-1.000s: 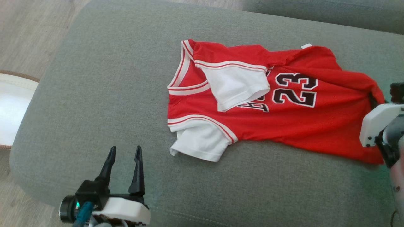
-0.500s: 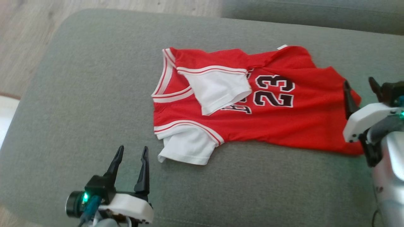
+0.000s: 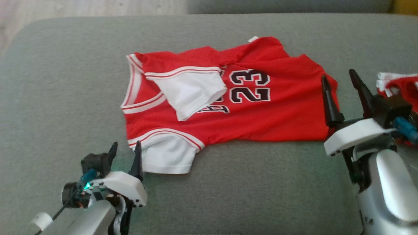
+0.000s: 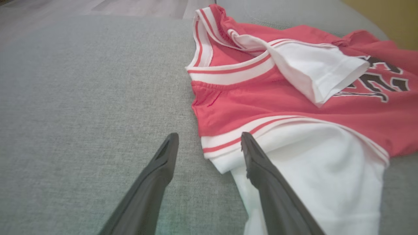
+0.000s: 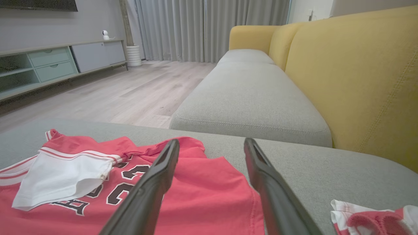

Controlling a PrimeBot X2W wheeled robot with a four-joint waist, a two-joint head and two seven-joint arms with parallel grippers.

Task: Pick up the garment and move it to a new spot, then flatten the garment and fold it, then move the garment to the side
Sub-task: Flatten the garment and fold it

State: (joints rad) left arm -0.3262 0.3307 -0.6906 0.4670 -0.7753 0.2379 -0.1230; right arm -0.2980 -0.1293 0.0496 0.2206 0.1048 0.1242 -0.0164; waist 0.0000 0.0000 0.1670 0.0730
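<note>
Jersey (image 3: 261,114): red shirt, number 23, white sleeves, lying on the grey sofa cushion (image 3: 65,98), one sleeve folded across its chest.
My left pincer (image 3: 126,143): fingers apart, empty, just beside the jersey's near white sleeve.
My right pincer (image 3: 337,73): fingers apart, empty, at the jersey's hem.
Red-and-white cloth (image 3: 401,85): beyond the jersey's hem.

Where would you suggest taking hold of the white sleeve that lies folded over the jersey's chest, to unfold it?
Probably its loose cuff edge, approached low from the number side, where the right gripper stands open: the cuff gapes slightly off the red jersey.
</note>
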